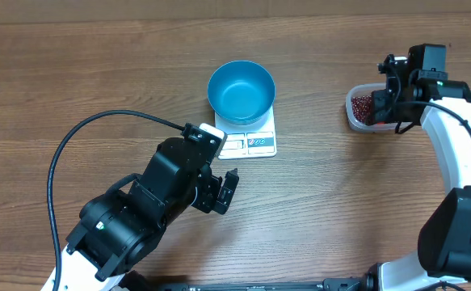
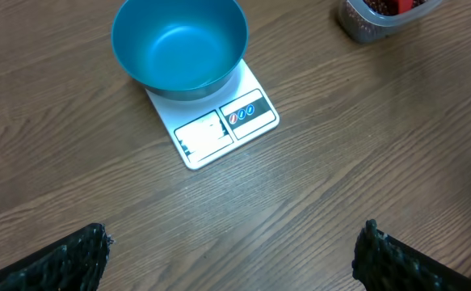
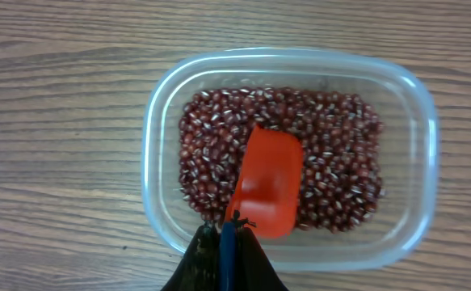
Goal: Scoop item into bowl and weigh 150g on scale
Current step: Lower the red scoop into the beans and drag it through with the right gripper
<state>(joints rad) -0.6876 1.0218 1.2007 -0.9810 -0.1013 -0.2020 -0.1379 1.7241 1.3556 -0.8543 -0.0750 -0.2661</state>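
Among the beans (image 3: 340,153), the scoop (image 3: 269,182) in the right pincer (image 3: 223,236).

One blue bowl (image 1: 241,90) was out there, one white scale (image 1: 255,143), one clear container (image 3: 158,162) and one orange scoop (image 3: 269,182). The beans (image 3: 340,153) made a single heap, far too many to count! Two grippers showed: the left gripper (image 2: 231,242) and the right gripper (image 3: 223,242).

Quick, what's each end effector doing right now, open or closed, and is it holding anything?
Left end effector: open, holding nothing.
Right end effector: closed on the orange scoop, which sits on the beans.
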